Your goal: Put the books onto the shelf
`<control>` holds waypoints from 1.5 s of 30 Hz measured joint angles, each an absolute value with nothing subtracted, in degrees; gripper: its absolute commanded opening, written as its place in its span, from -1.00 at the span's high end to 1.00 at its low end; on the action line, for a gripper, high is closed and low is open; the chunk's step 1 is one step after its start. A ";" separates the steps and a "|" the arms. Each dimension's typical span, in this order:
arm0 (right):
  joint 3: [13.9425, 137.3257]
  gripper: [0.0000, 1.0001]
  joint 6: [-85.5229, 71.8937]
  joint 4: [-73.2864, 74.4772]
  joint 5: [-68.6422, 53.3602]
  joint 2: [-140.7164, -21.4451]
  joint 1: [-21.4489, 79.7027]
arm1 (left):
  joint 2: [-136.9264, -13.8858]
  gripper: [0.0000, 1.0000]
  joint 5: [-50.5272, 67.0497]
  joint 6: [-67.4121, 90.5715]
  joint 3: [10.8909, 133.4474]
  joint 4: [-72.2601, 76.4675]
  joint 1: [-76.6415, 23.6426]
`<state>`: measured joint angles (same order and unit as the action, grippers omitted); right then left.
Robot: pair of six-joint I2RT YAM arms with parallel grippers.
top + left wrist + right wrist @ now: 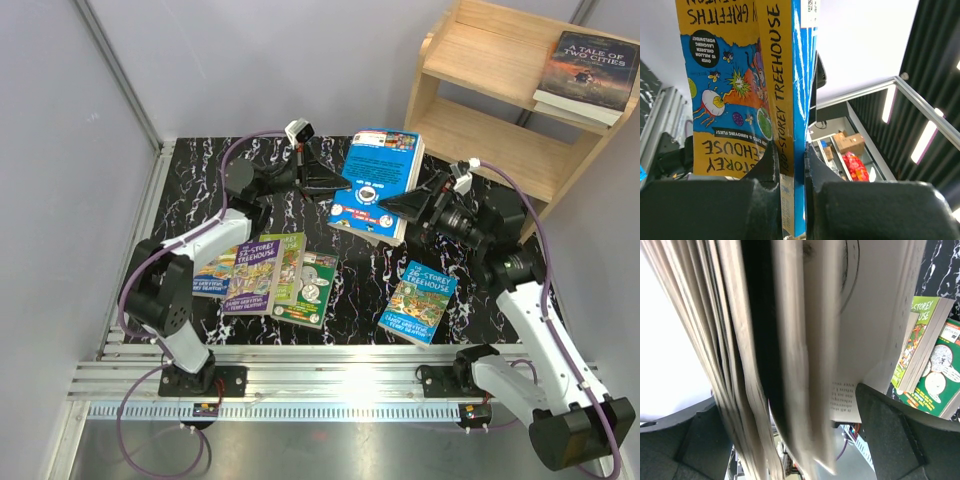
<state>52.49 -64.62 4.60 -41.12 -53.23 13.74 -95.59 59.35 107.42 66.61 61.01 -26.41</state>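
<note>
A blue and orange Treehouse book is held up off the table between my two grippers. My left gripper is shut on its spine edge; the left wrist view shows both fingers of that gripper pressed on the spine of the book. My right gripper is open wide at the opposite edge, with the book's fanned pages hanging between its fingers. Several more books lie flat: purple, green, another green, blue. The shelf stands at the back right.
A dark "A Tale of Two Cities" book lies on the shelf's top tier. Grey walls close the left and back sides. A metal rail with the arm bases runs along the near edge. Two green books show beside the right finger.
</note>
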 measured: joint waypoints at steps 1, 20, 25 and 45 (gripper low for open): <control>51.29 -0.99 -65.17 3.40 -40.97 -52.23 13.74 | -96.14 1.00 59.31 108.40 66.61 62.67 -26.48; 47.29 -0.99 -73.32 -10.20 -39.88 -46.92 13.74 | -95.94 1.00 54.54 113.01 71.75 70.65 -26.11; 47.31 -1.00 -76.40 -15.51 -39.97 -47.88 13.74 | -94.30 1.00 54.04 113.25 71.75 70.41 -26.00; 56.62 0.21 -72.27 -0.67 -38.89 -46.94 13.43 | -89.41 0.89 47.46 59.42 99.37 -16.86 -34.15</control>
